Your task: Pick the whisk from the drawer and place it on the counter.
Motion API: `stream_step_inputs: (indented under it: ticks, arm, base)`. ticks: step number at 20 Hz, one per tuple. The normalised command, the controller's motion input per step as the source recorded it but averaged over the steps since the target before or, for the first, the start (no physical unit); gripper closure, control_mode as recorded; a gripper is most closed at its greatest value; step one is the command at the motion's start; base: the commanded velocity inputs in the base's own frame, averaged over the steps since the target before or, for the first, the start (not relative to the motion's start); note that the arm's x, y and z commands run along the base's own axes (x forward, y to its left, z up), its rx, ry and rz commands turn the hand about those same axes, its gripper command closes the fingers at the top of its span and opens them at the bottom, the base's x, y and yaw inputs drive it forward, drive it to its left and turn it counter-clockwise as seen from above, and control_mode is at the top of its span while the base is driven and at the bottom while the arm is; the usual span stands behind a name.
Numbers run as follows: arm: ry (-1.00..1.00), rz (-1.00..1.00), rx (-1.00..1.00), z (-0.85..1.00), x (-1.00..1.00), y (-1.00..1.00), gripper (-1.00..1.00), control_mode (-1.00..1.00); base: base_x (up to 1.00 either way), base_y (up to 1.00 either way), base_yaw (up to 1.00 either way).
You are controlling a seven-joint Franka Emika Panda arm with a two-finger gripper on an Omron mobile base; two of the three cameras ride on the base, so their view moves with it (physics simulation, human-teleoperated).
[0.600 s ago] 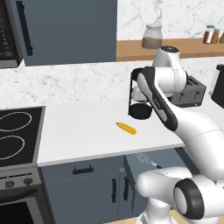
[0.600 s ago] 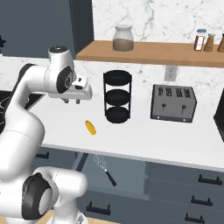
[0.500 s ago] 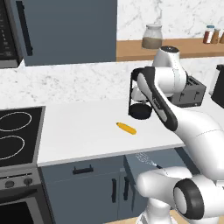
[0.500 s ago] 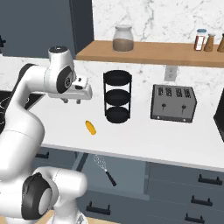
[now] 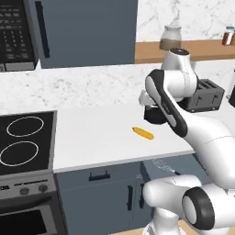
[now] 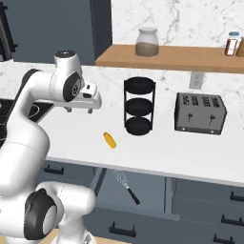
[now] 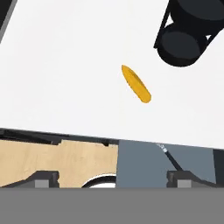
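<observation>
Left base view: I see the whisk [image 5: 164, 166] lying in the open drawer [image 5: 158, 170], just below the counter [image 5: 101, 137] edge, in front of and below the yellow oblong item [image 5: 142, 133]. My arm's hand is up above the counter, beside the black tiered stand [image 5: 155, 115].

Right base view: the gripper [image 6: 79, 110] hangs over the counter [image 6: 190, 155], up and left of the yellow oblong item [image 6: 110, 140], jaws spread wide with nothing between them. The whisk [image 6: 126, 187] rests on the drawer [image 6: 138, 198] floor, wire head toward the counter, black handle pointing outward. The black tiered stand [image 6: 139, 106] and toaster [image 6: 199, 112] sit behind and to the right of the yellow item, well apart from the whisk.

Hand view: the yellow oblong item [image 7: 136, 84] is on the counter [image 7: 65, 78]; just past the counter edge a bit of the whisk [image 7: 168, 154] peeks out.

Handling, my judgement: light, thin, wires springy and slippery; I would pinch the stiff handle near the head.

Obstacles, my judgement: the counter edge overhangs the whisk head, and the drawer walls are close, so I would come down clear of the overhang.
</observation>
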Motion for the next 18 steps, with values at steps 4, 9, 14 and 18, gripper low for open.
stream_step_inputs:
  ticks: [4, 9, 14, 18]
  arm:
    - [0.00, 0.00, 0.00, 0.00, 0.00, 0.00, -1.00, 1.00]
    - [0.00, 0.00, 0.00, 0.00, 0.00, 0.00, -1.00, 1.00]
    - [0.00, 0.00, 0.00, 0.00, 0.00, 0.00, -1.00, 1.00]
    - [0.00, 0.00, 0.00, 0.00, 0.00, 0.00, -1.00, 1.00]
  base:
    - [0.00, 0.89, -0.02]
    - [0.00, 0.69, -0.02]
    - [0.07, 0.37, 0.00]
    - [0.34, 0.04, 0.00]
